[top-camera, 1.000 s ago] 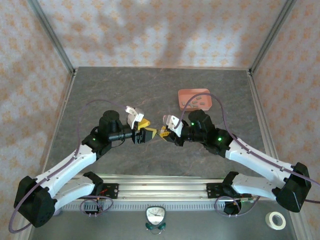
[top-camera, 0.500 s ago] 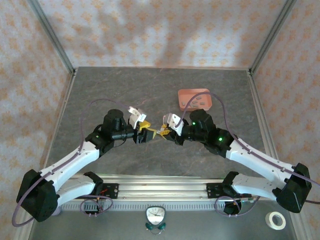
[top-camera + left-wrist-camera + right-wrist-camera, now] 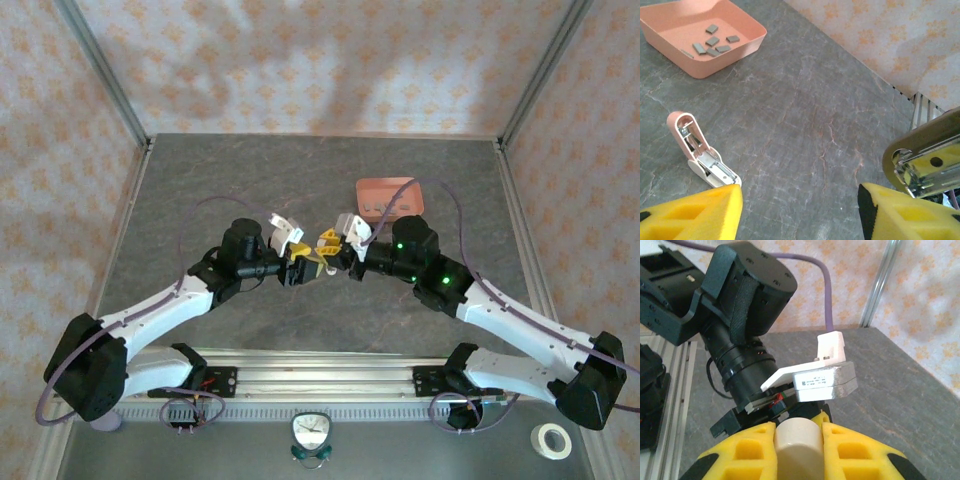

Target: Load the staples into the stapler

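The staples (image 3: 715,42) lie loose on the floor of the salmon-pink tray (image 3: 670,30), seven short grey strips bunched near its middle, none picked up yet. The tray's walls keep such small pieces together and give a finger something to push against.

Nearer the left wrist camera, a small pink-and-white stapler (image 3: 701,159) lies on the table (image 3: 805,100), well apart from the tray. It looks hinged open with its metal channel showing, which would suit dropping a strip in, though the detail is too small to be sure.

The left gripper (image 3: 799,200) has its yellow fingers spread wide with bare table between them. Above its right finger a chrome-lined piece (image 3: 925,160) juts in from the edge, and whether it touches that finger I cannot tell.

The right gripper (image 3: 796,427) is clamped on a cream piece (image 3: 797,442) with a rounded end, facing the left arm's wrist (image 3: 747,295) and its camera block (image 3: 825,380) at close range. This may be the same item as the chrome-lined piece (the colours roughly agree), but most of it is cut off. From above, the two grippers meet nose to nose at the table's middle, so I judge they are handling that piece jointly before any staple is fetched. The meeting point itself is masked by the fingers.
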